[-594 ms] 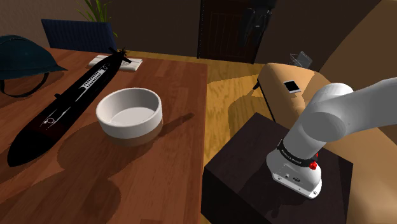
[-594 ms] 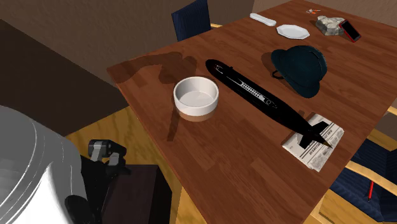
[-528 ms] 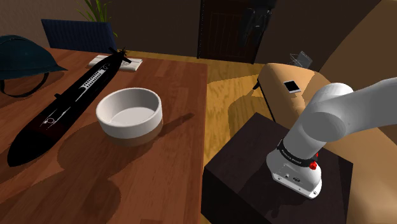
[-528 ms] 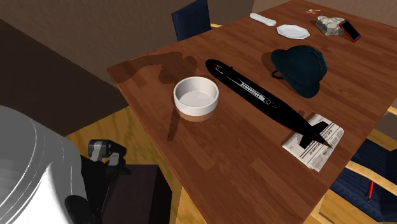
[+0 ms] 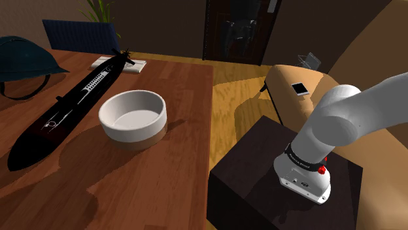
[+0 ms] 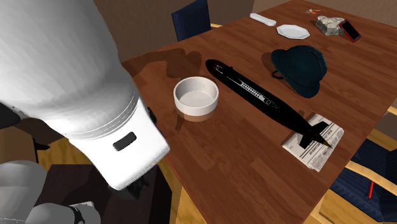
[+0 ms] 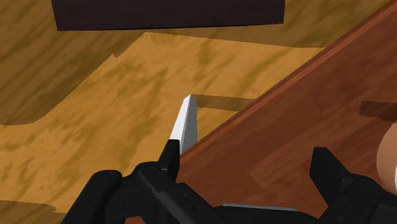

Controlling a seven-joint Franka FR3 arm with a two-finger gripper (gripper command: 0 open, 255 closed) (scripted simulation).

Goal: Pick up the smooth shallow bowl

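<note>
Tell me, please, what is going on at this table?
A white robot arm is going for the white shallow bowl, which sits on the wooden table beside a black model submarine. The gripper hangs open above the table's edge, short of the bowl and holding nothing. The bowl is not yet touched.

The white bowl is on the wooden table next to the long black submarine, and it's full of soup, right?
Not quite. The bowl is not full of soup, it is empty. The second exterior view looks down into it and shows just its bare white inside. The rest is right: it is white and sits on the wooden table next to the long black submarine.
</note>
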